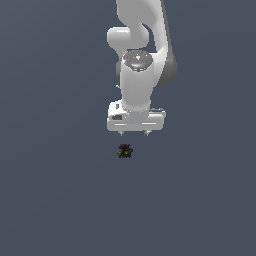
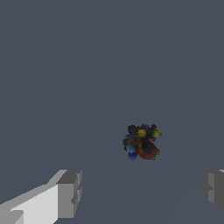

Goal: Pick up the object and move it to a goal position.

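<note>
A white, glossy Franka Panda arm (image 1: 141, 55) reaches down over a plain slate-grey floor (image 1: 50, 200), its white two-fingered gripper (image 1: 134, 133) pointing straight at the surface. In the exterior view only the two short grey fingertips (image 1: 122, 133) show beneath the broad white hand block, set well apart from each other. The wrist view confirms it: the jaws stand wide, one grey finger pad (image 2: 70, 194) on its white finger at one side of the picture and the other pad (image 2: 213, 188) at the far edge, with bare floor between them and nothing gripped. The object, a tiny dark, lumpy cluster flecked with red, yellow, green and blue specks (image 1: 124, 151), lies on the floor just beyond the gripper in the exterior view, slightly toward the exterior view's left of the hand's midline and apart from both fingertips. In the wrist view the same speckled lump (image 2: 141, 142) sits ahead of the gap between the fingers, about midway between the two pads, touching neither. How high the gripper hangs above the floor cannot be told.
</note>
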Robot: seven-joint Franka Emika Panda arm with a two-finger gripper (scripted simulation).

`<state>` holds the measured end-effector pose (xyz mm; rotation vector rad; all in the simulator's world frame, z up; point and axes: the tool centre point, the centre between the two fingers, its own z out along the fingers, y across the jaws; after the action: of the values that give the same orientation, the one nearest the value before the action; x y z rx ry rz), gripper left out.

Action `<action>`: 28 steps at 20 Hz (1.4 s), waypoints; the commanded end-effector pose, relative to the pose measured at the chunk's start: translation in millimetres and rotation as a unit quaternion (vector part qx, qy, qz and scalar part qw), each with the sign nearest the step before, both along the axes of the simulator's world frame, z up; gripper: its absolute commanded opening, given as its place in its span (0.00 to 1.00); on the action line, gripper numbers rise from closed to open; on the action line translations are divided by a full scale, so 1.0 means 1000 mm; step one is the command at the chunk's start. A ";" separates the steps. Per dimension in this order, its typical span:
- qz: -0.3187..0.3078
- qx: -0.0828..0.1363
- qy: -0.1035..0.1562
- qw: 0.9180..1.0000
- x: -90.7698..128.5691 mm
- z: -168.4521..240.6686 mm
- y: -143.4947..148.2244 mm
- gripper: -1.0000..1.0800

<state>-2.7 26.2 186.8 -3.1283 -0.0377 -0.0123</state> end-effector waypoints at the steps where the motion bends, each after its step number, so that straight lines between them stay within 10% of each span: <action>1: 0.000 0.000 0.000 1.000 0.000 0.000 0.000 0.96; 28: -0.110 -0.002 0.020 0.994 -0.012 -0.021 -0.032 0.96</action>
<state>-14.7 -5.9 168.4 -3.1219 0.2613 0.0469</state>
